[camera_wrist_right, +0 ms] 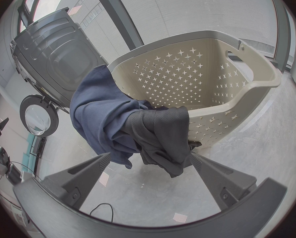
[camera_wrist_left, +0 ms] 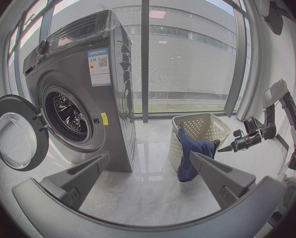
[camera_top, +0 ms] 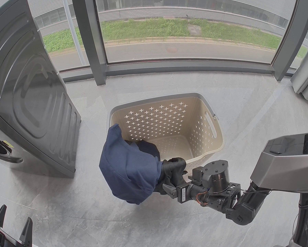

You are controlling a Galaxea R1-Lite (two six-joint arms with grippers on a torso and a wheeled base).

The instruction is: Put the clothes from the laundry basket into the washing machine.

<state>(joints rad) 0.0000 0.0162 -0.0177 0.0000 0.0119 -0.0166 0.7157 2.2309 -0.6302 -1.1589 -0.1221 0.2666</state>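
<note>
The beige laundry basket stands on the floor ahead of me. A blue garment hangs over its near left rim and down the outside. A dark grey garment lies bunched on the rim beside it. My right gripper is right at the dark garment, open, its fingers spread either side below the hanging cloth. The washing machine stands to the left, its door swung open, drum exposed. My left gripper is open and holds nothing, low at the near left.
Tall windows run behind the basket, and a curtain hangs at the far right. Bare marble floor lies between basket and machine. A thin black cable lies on the floor near my right arm.
</note>
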